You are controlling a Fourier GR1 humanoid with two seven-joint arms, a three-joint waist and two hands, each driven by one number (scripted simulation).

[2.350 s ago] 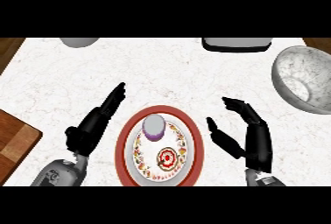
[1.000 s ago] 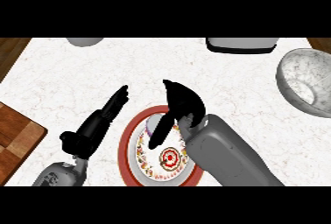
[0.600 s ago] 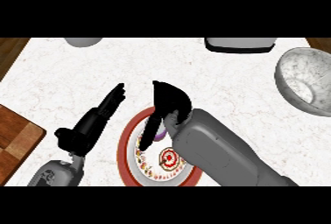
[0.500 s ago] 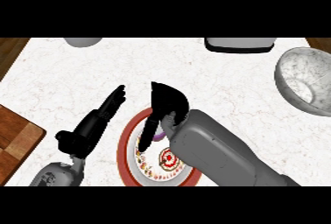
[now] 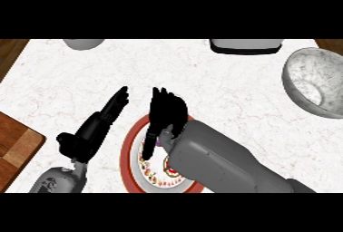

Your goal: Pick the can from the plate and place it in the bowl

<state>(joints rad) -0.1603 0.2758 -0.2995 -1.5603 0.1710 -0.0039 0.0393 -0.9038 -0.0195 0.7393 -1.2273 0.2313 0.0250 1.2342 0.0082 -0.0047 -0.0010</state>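
The can [image 5: 159, 144] is on the plate [image 5: 129, 152], at the plate's far part, and it is almost fully hidden under the right hand [image 5: 167, 113]. Only a small purple strip of it shows, between the thumb and the palm. Because so little is visible, I cannot tell its long axis or which way it points, and I cannot tell if it stands or lies.

The right hand is over the far half of the plate, with its fingers pointing away from the robot and fairly straight, reaching out past the place of the can. The thumb comes down on the left side of the purple strip, but the hand appears open over the can. The grey right forearm [image 5: 214, 158] crosses the plate from the lower right and covers much of it.

The plate has a red rim and a white inside with small red and yellow decorations. It lies on the white marbled worktop [image 5: 221, 81].

The left hand [image 5: 100, 124] rests just beside the plate on its left side, fingers straight and relaxed, holding nothing.

The bowl [image 5: 315, 81], grey and speckled, is at the right edge, well apart from the plate. A wooden board [image 5: 17, 147] shows at the left edge.
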